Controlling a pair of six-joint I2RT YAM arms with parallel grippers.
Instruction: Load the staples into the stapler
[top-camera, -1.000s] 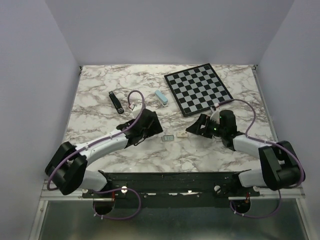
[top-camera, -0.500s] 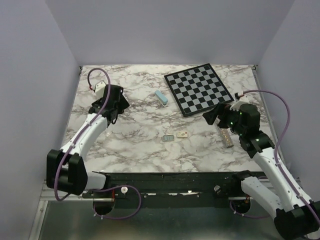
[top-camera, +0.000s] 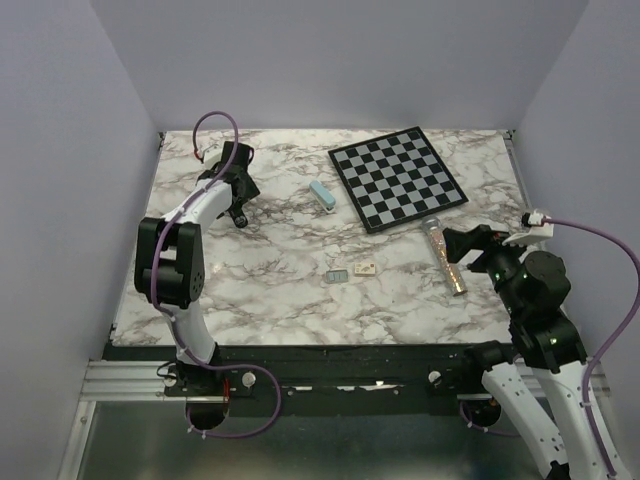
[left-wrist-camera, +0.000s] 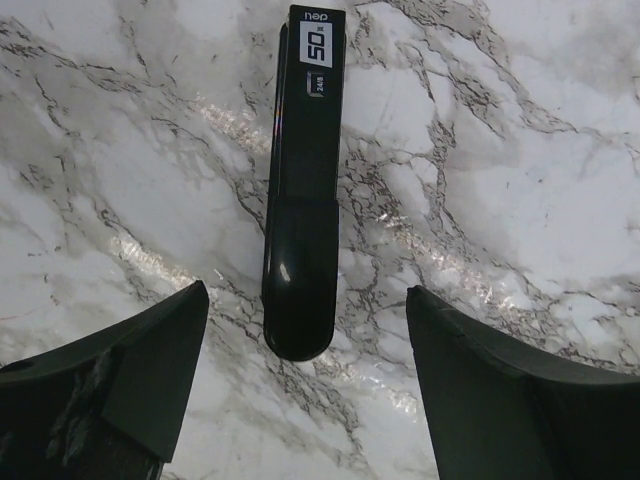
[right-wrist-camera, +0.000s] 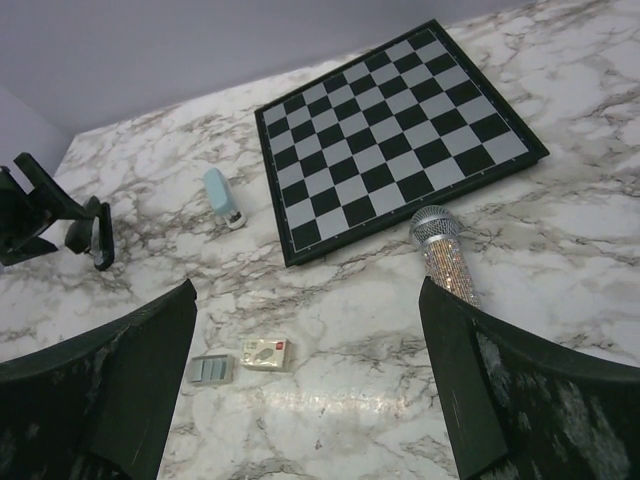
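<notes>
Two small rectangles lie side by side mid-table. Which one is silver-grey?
The staples, the left one of the pair in the top view, are silver-grey. The cream box beside them is paler and carries a red mark.

Marble table (top-camera: 280, 290): stapler (left-wrist-camera: 303, 200), staples (top-camera: 337, 274), cream box (top-camera: 364, 268), chessboard (top-camera: 397, 177), microphone (top-camera: 445, 258), blue case (top-camera: 320, 194).

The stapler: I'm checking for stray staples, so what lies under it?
Only marble table shows around the stapler, which lies flat on it. Nothing pokes out at its edges; the patch under its body is covered.
</notes>
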